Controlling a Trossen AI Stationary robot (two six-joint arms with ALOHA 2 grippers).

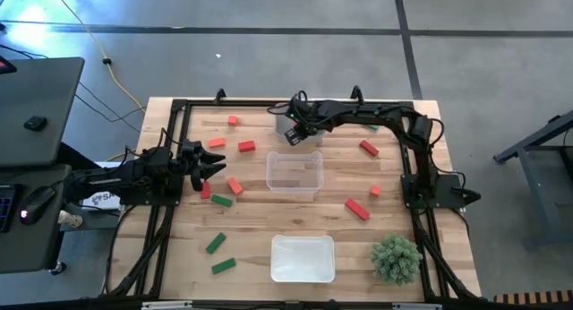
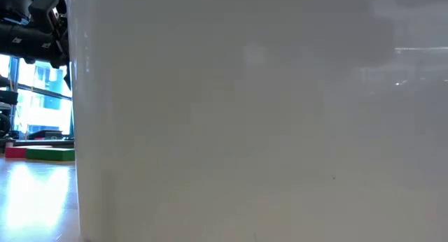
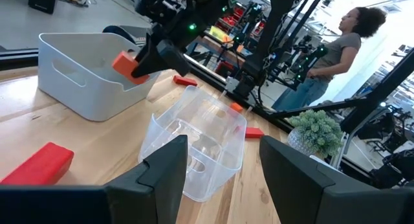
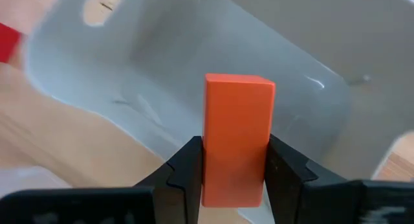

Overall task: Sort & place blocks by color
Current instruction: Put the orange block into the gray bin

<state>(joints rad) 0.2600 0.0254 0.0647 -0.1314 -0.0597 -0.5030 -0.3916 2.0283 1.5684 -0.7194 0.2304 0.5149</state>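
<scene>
We see the right end effector (image 4: 234, 169) clamped on a solid orange-red block (image 4: 237, 136), which stands upright between its jaws directly above the hollow of a frosted white plastic tray (image 4: 194, 62) at twelve o'clock on the wooden bench (image 1: 260, 225). From the left wrist, that same block (image 3: 124, 63) hangs over the tray's rim. The left end effector (image 1: 211, 164) waits at nine o'clock, jaws apart and empty, facing a clear plastic tray (image 1: 295, 173) at the bench's centre. Other red, orange-red and green blocks lie scattered: a green bar (image 1: 216, 243) at seven o'clock, a red bar (image 1: 358, 208) at four o'clock. A white flat tray (image 1: 303, 257) sits at six o'clock, with a spiky green plant ball (image 1: 396, 258) at five o'clock.
</scene>
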